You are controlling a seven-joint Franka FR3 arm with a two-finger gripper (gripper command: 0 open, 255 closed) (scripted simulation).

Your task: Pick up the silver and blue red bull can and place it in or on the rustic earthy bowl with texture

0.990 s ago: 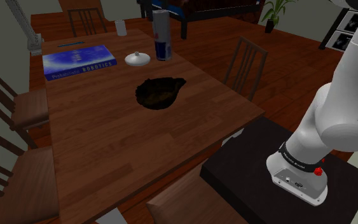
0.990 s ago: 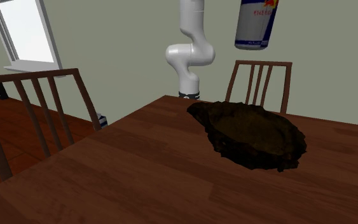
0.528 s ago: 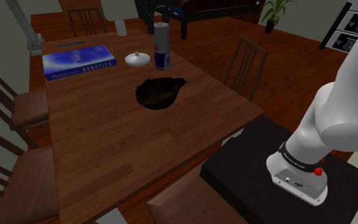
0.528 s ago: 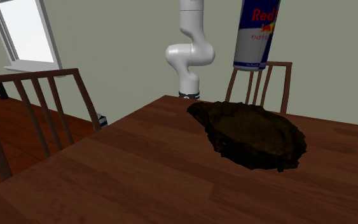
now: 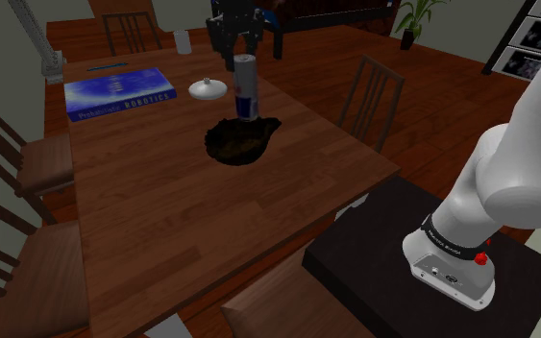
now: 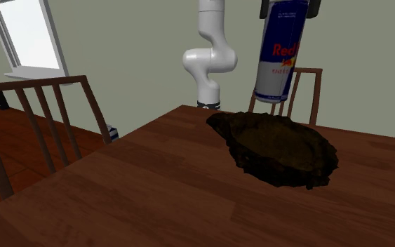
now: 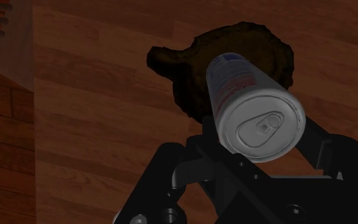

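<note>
Gripper (image 5: 246, 60) clamped on the top end of the Red Bull can (image 5: 247, 91), one black finger on each side of it. In the second exterior view the gripper (image 6: 289, 7) sits at the upper edge and the can (image 6: 281, 56) hangs upright from it: silver and blue, red lettering. The can is in the air over the bowl (image 6: 280, 151), its base just above the bowl's rim on the arm's side and not touching it.

Bowl (image 5: 239, 139) is dark brown with a rough, ragged edge, near the middle of the wooden table (image 5: 182, 221). In the wrist view the can (image 7: 247, 95) shows its silver lid and pull tab, gripper (image 7: 260, 149) around it, and the bowl (image 7: 184, 70) lies right beneath on the table.

Shoulder view: blue book (image 5: 119, 93) on the table's far left part, small white dish (image 5: 207, 89) between book and can, white cup (image 5: 181, 40) at the far end. Wooden chairs (image 5: 369, 96) around the table. The arm's white base stands on the black stand (image 5: 374, 259) at the lower right.
</note>
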